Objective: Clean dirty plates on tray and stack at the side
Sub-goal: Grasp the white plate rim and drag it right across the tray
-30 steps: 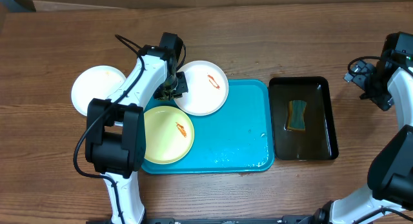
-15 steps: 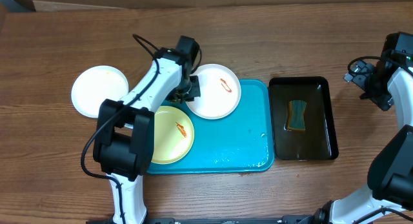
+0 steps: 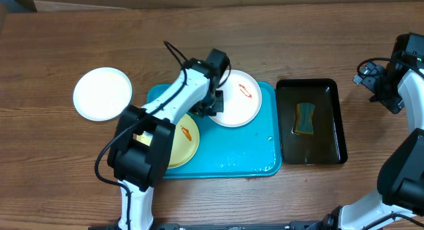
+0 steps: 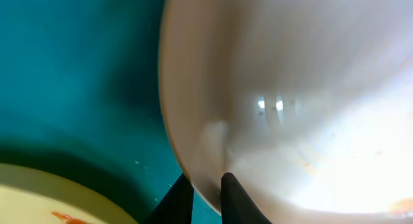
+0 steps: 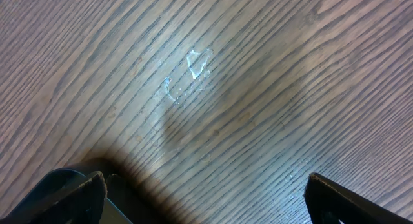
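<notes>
My left gripper (image 3: 213, 108) is shut on the left rim of a white plate (image 3: 237, 103) that has a red smear, holding it over the back of the turquoise tray (image 3: 238, 150). The left wrist view shows the same: two black fingers (image 4: 237, 201) pinch the plate (image 4: 290, 88) rim above the tray (image 4: 77, 69). A yellow-green plate (image 3: 182, 140) with an orange smear lies on the tray's left side, partly under the arm. A second white plate (image 3: 101, 93) rests on the table left of the tray. My right gripper (image 3: 379, 84) stands open at the far right.
A black tray (image 3: 328, 97) holding a blue-and-tan sponge (image 3: 305, 118) sits right of the turquoise tray. In the right wrist view, the right gripper (image 5: 203, 195) hangs over bare wood with a few water drops (image 5: 193, 62).
The left gripper has carried the smeared white plate to the right, from the tray's back middle to over its back right part. The right arm has not moved.
</notes>
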### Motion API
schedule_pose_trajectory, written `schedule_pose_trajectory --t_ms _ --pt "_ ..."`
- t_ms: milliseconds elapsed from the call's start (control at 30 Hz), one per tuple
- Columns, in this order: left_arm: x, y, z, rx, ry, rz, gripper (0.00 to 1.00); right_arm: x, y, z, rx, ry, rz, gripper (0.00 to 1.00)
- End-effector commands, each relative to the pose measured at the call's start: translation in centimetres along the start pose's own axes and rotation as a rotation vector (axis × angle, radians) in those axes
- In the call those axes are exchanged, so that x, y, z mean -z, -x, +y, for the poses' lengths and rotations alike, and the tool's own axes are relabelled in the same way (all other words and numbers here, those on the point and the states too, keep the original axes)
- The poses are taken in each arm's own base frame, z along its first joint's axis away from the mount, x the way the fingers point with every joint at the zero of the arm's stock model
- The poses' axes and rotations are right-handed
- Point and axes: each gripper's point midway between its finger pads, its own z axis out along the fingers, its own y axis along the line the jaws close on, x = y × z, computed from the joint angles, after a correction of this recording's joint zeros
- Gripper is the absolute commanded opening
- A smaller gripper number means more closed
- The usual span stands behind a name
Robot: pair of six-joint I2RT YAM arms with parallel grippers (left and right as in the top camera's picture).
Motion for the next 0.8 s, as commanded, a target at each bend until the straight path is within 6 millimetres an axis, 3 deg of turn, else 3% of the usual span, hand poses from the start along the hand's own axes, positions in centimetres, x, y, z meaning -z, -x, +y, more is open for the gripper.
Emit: schedule_pose_trajectory --t_ms 0,133,267,500,633,767 --pt "-1.1 -1.3 -0.3 0.019 0.008 0.037 0.16 0.2 0.2 -0.1 -0.003 -0.006 -0.013 1.0" --pt "-1.1 -2.0 -0.7 0.017 -0.016 0.071 0.07 0.2 0.2 -0.1 -0.003 -0.006 -0.013 1.0" --pt "-1.0 -3.0 -0.9 0.012 -0.031 0.115 0.07 0.2 0.2 -0.1 -0.003 -0.006 -0.013 1.0" --pt "-0.8 -4.4 -0.3 -0.027 -0.009 0.173 0.12 0.2 0.2 -0.1 -0.003 -0.006 -0.013 1.0" --pt "-0.9 -3.6 0.3 -0.032 0.017 0.138 0.24 0.2 0.2 -0.1 -0.003 -0.006 -0.013 1.0" --pt "-0.9 -2.7 0.4 -0.019 0.006 0.113 0.24 0.2 0.2 -0.1 -0.003 -0.006 -0.013 1.0"
